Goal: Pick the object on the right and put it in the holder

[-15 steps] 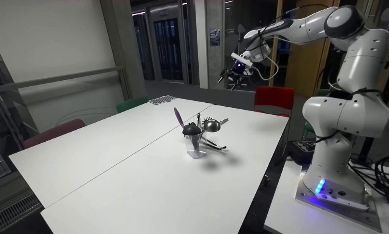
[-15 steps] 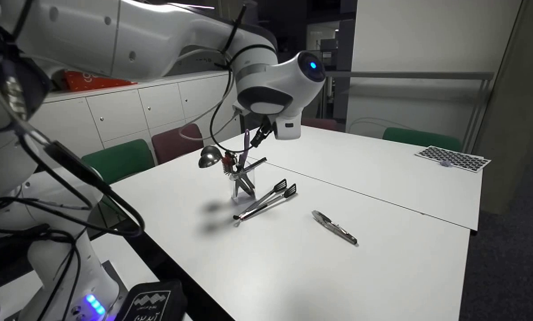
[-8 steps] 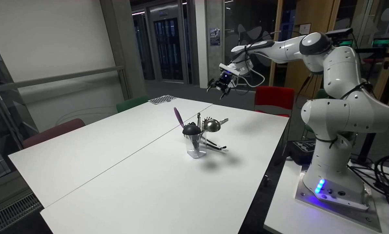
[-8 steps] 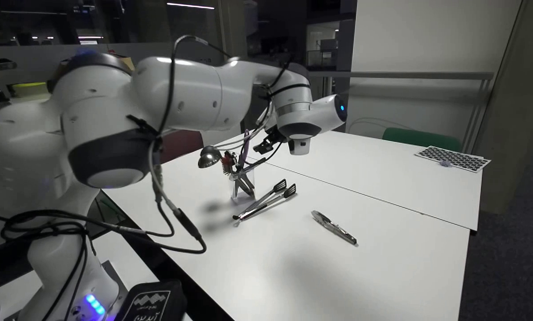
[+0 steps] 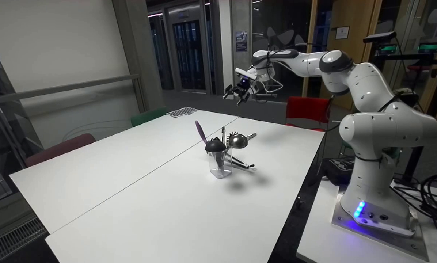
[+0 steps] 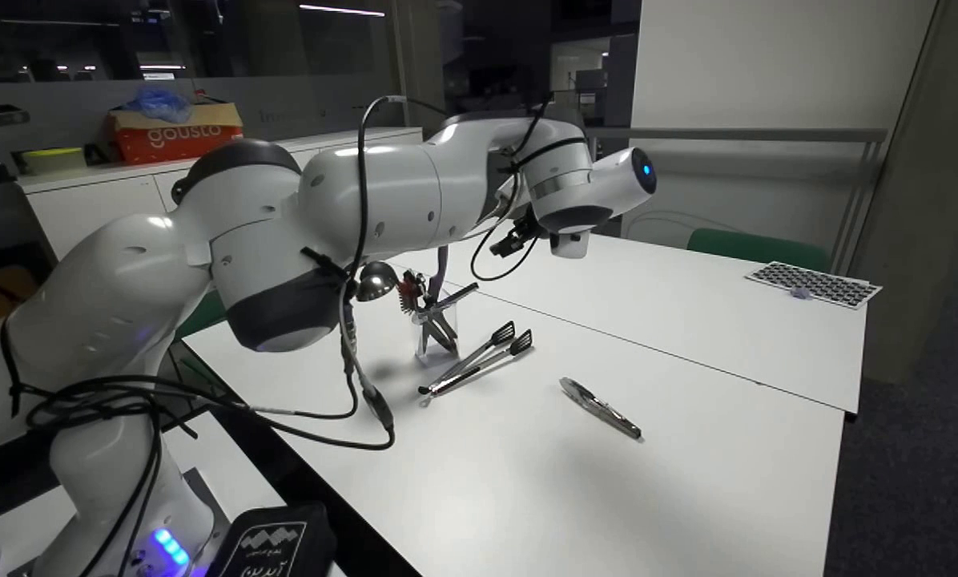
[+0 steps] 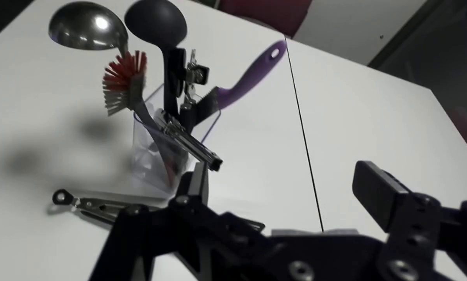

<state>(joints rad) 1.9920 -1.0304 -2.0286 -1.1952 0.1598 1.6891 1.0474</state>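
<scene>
Aloft, gripper [image 7: 282,179] gapes; tongs [image 6: 601,409] on table [image 6: 735,481]

Slim grey metal tongs [image 6: 601,409] flat on the table [image 6: 719,457], well apart from the upright, clear, utensil-filled cup [image 7: 145,162]
</scene>
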